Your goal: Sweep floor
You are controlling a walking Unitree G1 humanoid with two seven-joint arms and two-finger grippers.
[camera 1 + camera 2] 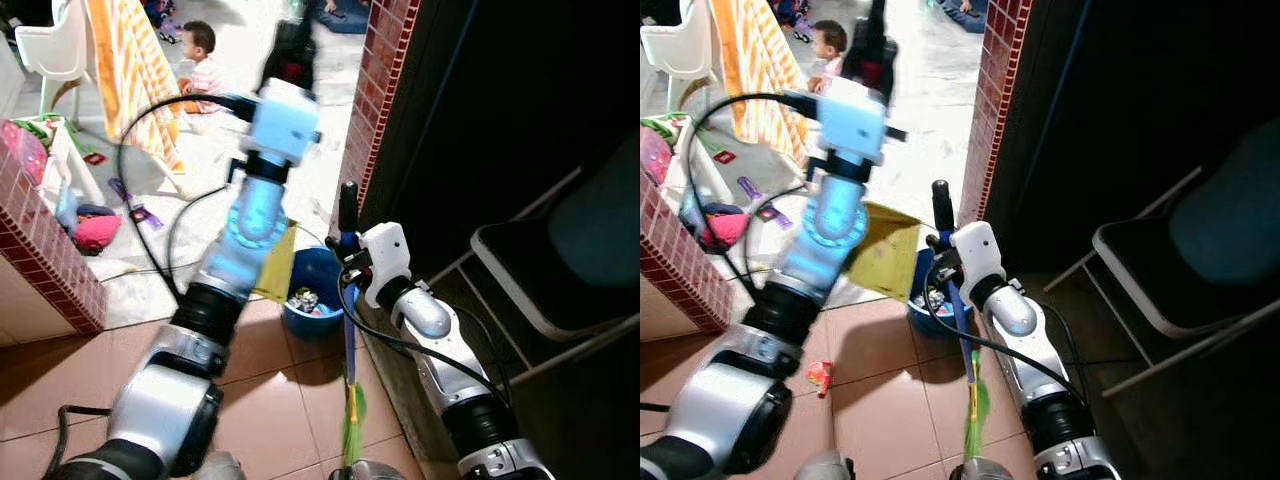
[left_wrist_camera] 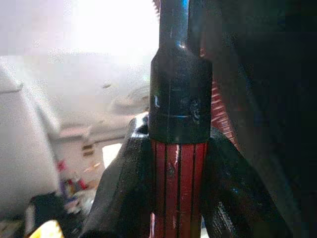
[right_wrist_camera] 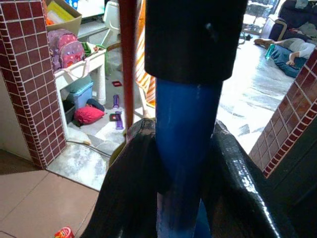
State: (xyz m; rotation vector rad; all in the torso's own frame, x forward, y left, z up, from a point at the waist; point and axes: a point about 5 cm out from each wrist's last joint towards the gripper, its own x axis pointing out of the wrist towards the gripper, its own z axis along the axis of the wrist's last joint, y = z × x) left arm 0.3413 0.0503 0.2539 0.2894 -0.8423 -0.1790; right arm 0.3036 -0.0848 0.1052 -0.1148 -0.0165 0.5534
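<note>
My right gripper [image 1: 347, 250] is shut on the blue handle [image 3: 184, 144] of a broom, just below its black end cap [image 1: 348, 205]. The broom hangs down to green bristles [image 1: 353, 420] above the tiled floor. My left arm is raised, and its gripper [image 1: 288, 55] is shut on a red, black-capped handle [image 2: 178, 183]. A yellow dustpan [image 1: 883, 262] hangs below that arm. A small red piece of litter [image 1: 819, 374] lies on the brown tiles near the left arm.
A blue bucket [image 1: 312, 300] with rubbish stands by the red-tiled doorway pillar [image 1: 385, 80]. A tall red-tiled pillar [image 1: 50, 260] is to the left, a folding chair [image 1: 560, 260] to the right. A child [image 1: 200, 60] sits beyond, beside an orange striped cloth [image 1: 135, 70] and toys.
</note>
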